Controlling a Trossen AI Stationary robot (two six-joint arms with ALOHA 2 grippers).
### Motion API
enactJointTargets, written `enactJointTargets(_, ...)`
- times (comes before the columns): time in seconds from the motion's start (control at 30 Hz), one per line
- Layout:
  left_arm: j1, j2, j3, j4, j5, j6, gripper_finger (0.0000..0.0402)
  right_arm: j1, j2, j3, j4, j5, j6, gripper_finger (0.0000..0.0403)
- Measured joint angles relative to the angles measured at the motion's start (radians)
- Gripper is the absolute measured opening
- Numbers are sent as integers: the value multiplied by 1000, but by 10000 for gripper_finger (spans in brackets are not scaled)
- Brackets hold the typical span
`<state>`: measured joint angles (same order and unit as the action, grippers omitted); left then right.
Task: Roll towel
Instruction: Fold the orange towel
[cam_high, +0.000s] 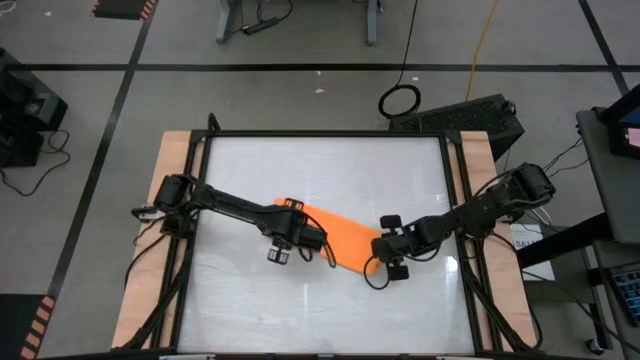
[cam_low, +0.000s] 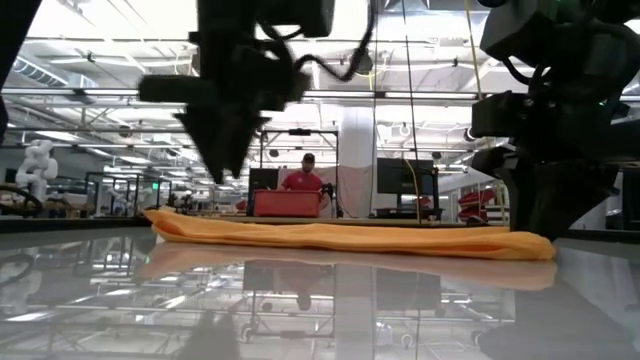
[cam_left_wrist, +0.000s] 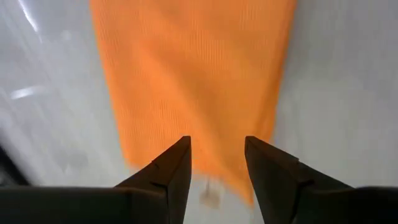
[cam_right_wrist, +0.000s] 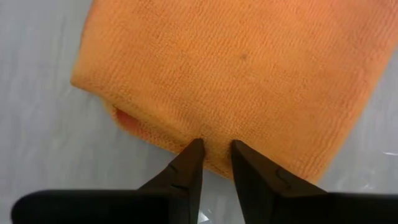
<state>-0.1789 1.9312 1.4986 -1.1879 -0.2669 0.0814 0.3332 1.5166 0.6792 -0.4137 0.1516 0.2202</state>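
A flat, folded bright-orange knitted cloth towel (cam_right_wrist: 230, 81) is pinched at its thick edge by the narrowed right gripper (cam_right_wrist: 216, 144), while the parted left gripper (cam_left_wrist: 216, 142) is held above its far end.

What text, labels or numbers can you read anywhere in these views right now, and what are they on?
None can be read.
Towel: plain orange, no print; a small tag at its edge in the left wrist view is too blurred to read.
Table: no markings visible.
Room behind, low view: any signs are too small to read.
Monitor at the high view's right edge: too small to read.
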Motion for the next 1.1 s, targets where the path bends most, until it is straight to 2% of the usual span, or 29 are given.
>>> enactJointTargets(0.17, 42, 8, -39, 255, 29, 50, 157, 0, 0, 0, -6, -17, 10, 77)
enactJointTargets(0.3, 87, 41, -73, 354, 26, 58, 158, 2, 0, 0, -22, -23, 35, 77)
enactJointTargets(0.5, 151, 79, -134, 361, 27, 65, 157, 15, -1, -1, -45, -22, 53, 77)
enactJointTargets(0.7, 170, 72, -171, 372, 31, 83, 157, 15, 0, -1, -52, -22, 51, 77)
enactJointTargets(0.9, 170, 63, -130, 320, 21, 90, 158, 16, -15, -2, -61, -26, 51, 77)
enactJointTargets(1.1, 151, 25, -65, 330, 14, 89, 157, 16, -98, -7, -93, -34, 54, 77)
